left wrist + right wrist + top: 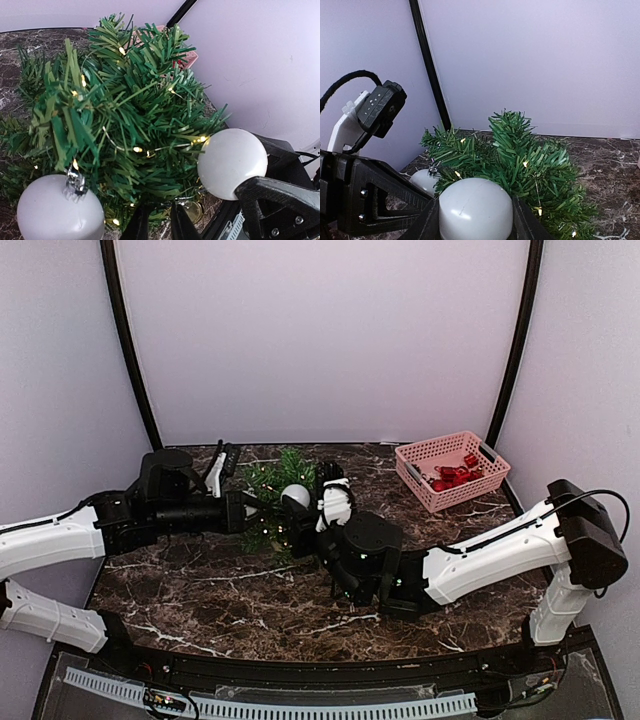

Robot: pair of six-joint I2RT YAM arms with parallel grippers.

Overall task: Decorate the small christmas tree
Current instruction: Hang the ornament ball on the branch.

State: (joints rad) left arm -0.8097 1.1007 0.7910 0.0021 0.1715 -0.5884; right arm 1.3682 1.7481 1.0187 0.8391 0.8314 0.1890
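On the left, our left gripper [157, 222] sits up among the branches of the small christmas tree [272, 480]. Its fingers are drawn near each other with needles between them, and we cannot tell whether they pinch a branch or only brush it. The tree sits on the dark table [200, 590], left of centre, between our two arms. A capped white ball [60, 212] hangs from a low branch. Further right, our right gripper [476, 220] clasps a smooth white ball [475, 205] right against the needles. Well apart on the right is the pink basket [470, 492] of red ornaments [455, 475].

Our worry is that the tree looks light: a push from the right could tip or slide it unless the left side braces it. If we let go before the smooth ball catches, it would roll off. A careless nudge might also shake the capped ball loose.
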